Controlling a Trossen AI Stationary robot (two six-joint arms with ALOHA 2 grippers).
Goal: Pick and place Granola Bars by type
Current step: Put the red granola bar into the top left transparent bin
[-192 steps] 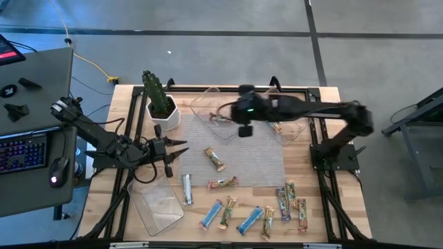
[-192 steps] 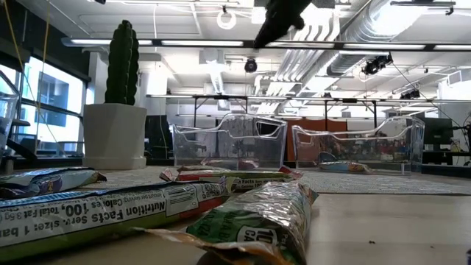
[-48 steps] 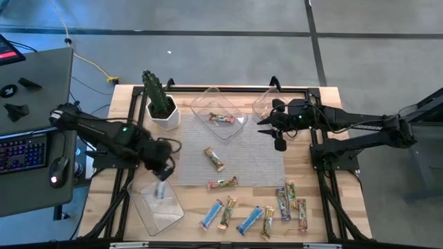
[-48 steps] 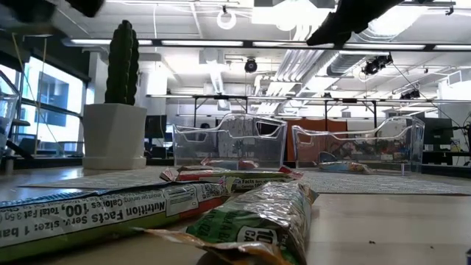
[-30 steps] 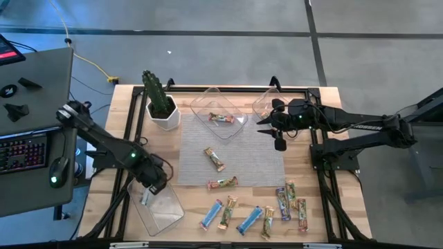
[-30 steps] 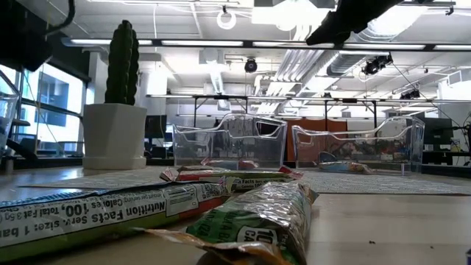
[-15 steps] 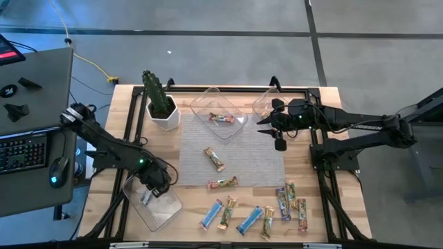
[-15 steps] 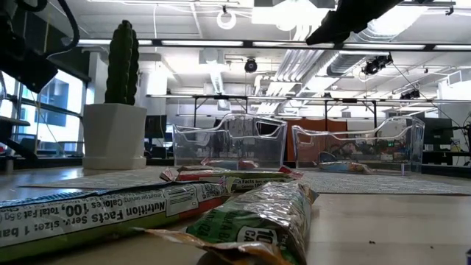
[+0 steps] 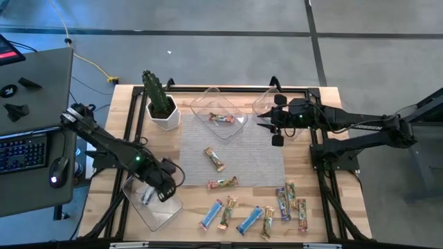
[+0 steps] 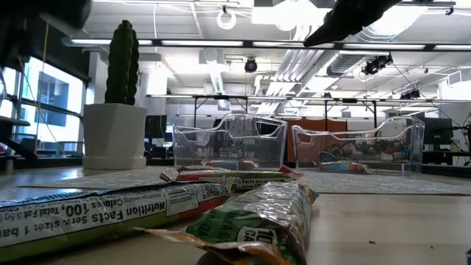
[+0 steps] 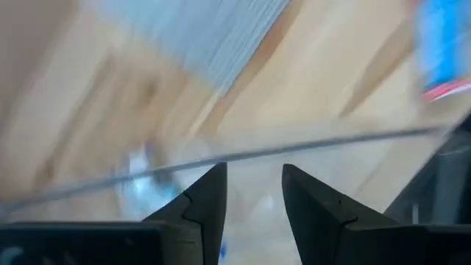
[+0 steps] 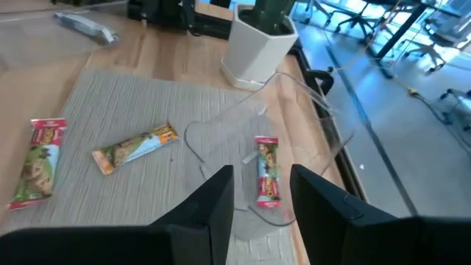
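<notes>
Several wrapped granola bars lie flat on the table. A row of blue (image 9: 212,214), green-gold (image 9: 228,211) and purple (image 9: 283,203) ones runs along the near edge, and two rest on the grey mat (image 9: 215,158). A silver bar (image 9: 146,196) lies in the near-left clear tray (image 9: 163,211). A red-tan bar (image 9: 221,118) (image 12: 266,177) lies in the far middle tray. My left gripper (image 9: 173,185) (image 11: 254,173) is open and empty over that near-left tray's right rim (image 11: 243,151). My right gripper (image 9: 264,121) (image 12: 261,171) hovers open and empty by the far-right tray (image 9: 266,102).
A cactus in a white pot (image 9: 163,107) stands at the far left corner. Two clear trays (image 10: 228,143) (image 10: 357,143) sit along the far edge. Bars (image 10: 257,221) fill the low view's foreground. A desk with a keyboard (image 9: 21,152) stands left of the table.
My left gripper has moved from over the grey mat's left edge down toward the table's near side, to the near-left tray's right rim. The silver bar has stayed lying in the tray.
</notes>
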